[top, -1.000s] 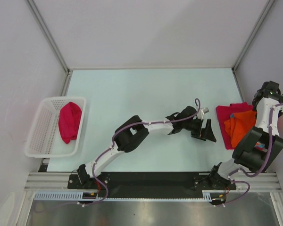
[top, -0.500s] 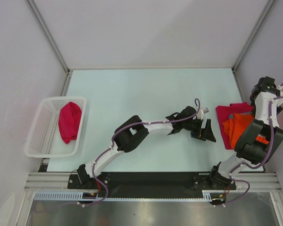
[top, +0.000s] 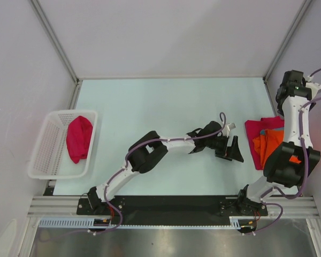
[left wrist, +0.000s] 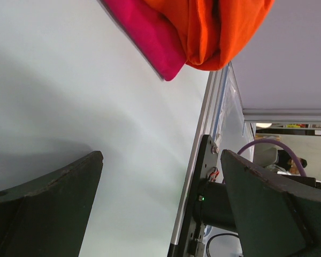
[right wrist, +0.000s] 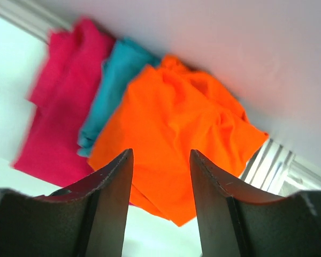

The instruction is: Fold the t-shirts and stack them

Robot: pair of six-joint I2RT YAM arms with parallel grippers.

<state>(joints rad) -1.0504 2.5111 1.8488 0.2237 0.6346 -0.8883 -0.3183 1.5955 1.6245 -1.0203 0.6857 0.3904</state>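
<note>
the orange shirt [right wrist: 187,123] is lying rumpled, overhanging the teal shirt [right wrist: 112,85] and the crimson shirt [right wrist: 64,101], so a brushing arm could be dragging the stack askew. the right gripper [right wrist: 160,155] is hanging above it, jaws apart and empty. the left gripper [left wrist: 161,158] is waiting beside the stack, spread wide and empty.

Orange tee [right wrist: 176,139]: bright, plain. Teal tee [right wrist: 115,85]: plain. Crimson tee [right wrist: 64,107]: plain pink-red. Second crimson tee [top: 78,138]: same shade, unpatterned. Basket [top: 45,144]: white, mesh-patterned. Table [top: 166,107]: pale mint, uniform.
</note>
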